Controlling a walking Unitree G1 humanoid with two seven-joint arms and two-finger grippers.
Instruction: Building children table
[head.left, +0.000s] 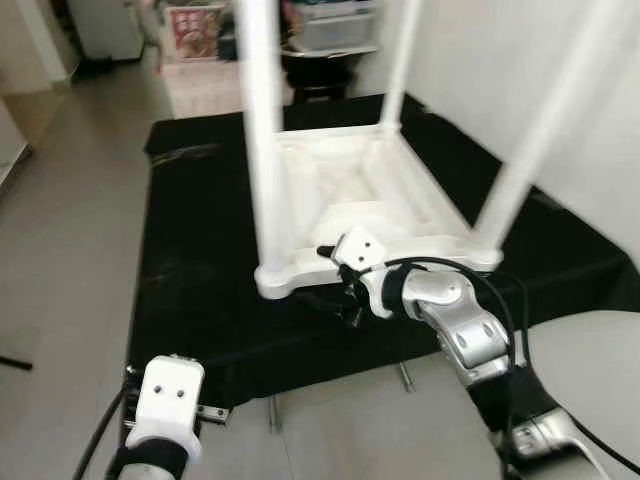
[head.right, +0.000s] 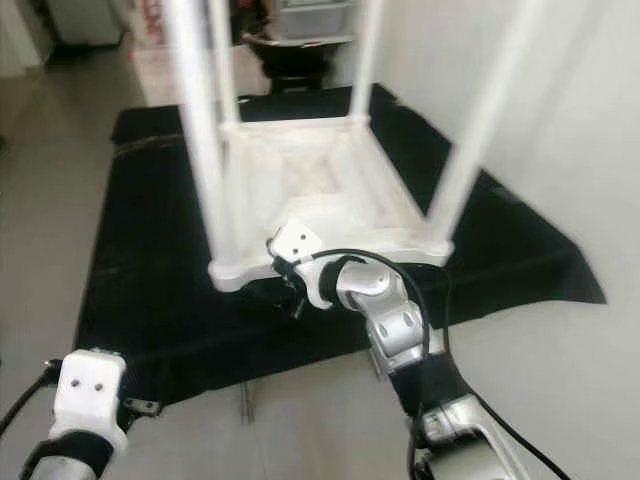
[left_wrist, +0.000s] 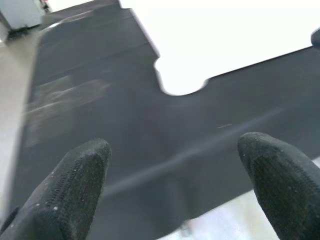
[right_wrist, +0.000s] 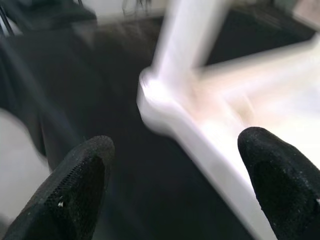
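Lying upside down: children table rested on black cloth, legs up for fitting.
Right claw: spread, near its front corner.
Left claw: spread, low, idle.

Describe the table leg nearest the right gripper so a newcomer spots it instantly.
Find the black cloth spread on the worktable; a white children's table lies upside down on it, legs up. The leg rises from the near corner on the robot's left, just beside the right gripper; it looks thickest and closest to the camera.

Black cloth on worktable; storage bin behind.
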